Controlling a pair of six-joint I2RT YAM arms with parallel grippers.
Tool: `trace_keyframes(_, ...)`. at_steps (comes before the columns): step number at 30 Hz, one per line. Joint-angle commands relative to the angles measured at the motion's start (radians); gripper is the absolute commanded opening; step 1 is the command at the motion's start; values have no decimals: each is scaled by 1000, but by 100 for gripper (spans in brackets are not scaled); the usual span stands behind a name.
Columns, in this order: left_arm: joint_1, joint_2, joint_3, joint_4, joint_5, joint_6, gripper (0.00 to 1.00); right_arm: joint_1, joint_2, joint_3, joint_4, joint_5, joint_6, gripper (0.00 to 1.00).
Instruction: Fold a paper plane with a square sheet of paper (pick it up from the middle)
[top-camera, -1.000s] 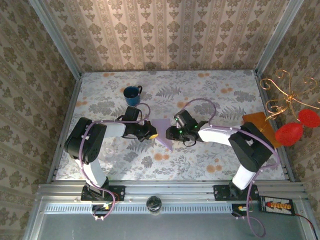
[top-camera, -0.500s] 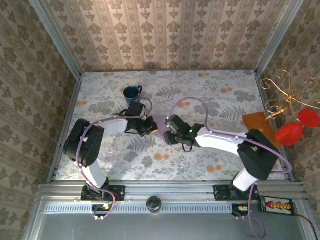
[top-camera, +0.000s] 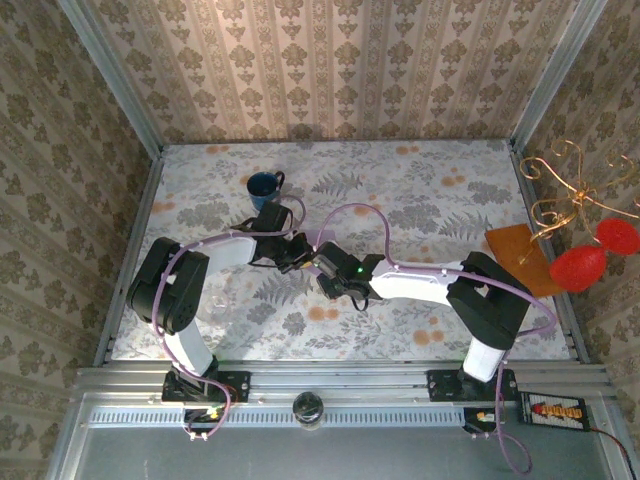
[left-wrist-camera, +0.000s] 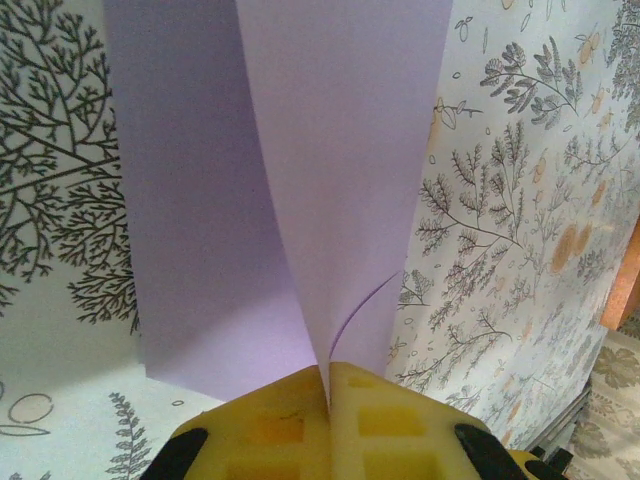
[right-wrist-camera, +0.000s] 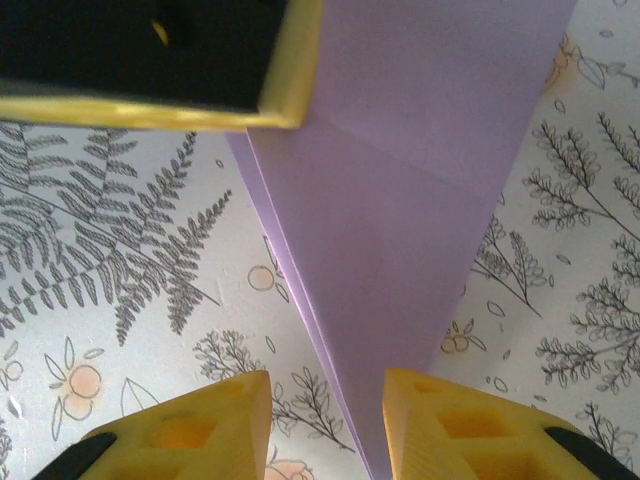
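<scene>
The pale lilac sheet of paper (left-wrist-camera: 330, 150) is folded along a centre crease into a long tapering shape, like a half-formed paper plane. My left gripper (left-wrist-camera: 328, 385) is shut on one end of its crease, and the layers fan out past the pads. From above, a sliver of the paper (top-camera: 314, 241) shows between the two gripper heads, left gripper (top-camera: 295, 253) and right gripper (top-camera: 325, 263). My right gripper (right-wrist-camera: 328, 420) is open and straddles the paper (right-wrist-camera: 400, 230), which runs nearer its right finger. The left gripper's yellow-edged finger (right-wrist-camera: 150, 60) shows at the top.
A blue mug (top-camera: 265, 188) stands behind the left arm. An orange-brown flat rectangle (top-camera: 518, 255) lies at the right edge beside a gold wire stand (top-camera: 560, 190) with red ornaments (top-camera: 580, 265). The floral tabletop (top-camera: 400, 190) is walled on three sides.
My right gripper has swung left until it is up against the left gripper and over the paper, and its jaws have narrowed. The left gripper stayed shut on the paper, shifting slightly back.
</scene>
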Motion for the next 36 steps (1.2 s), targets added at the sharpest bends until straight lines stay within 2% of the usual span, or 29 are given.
trace_keyframes(1,-9,10,25,-21,-4,2,5,-1,31,-14,39,35,-24,35)
trace_keyframes(19,-10,2,21,-21,3,-20,5,-1,81,-34,76,104,-9,36)
trace_keyframes(36,-7,6,38,-27,33,-40,5,8,106,-45,108,137,-53,33)
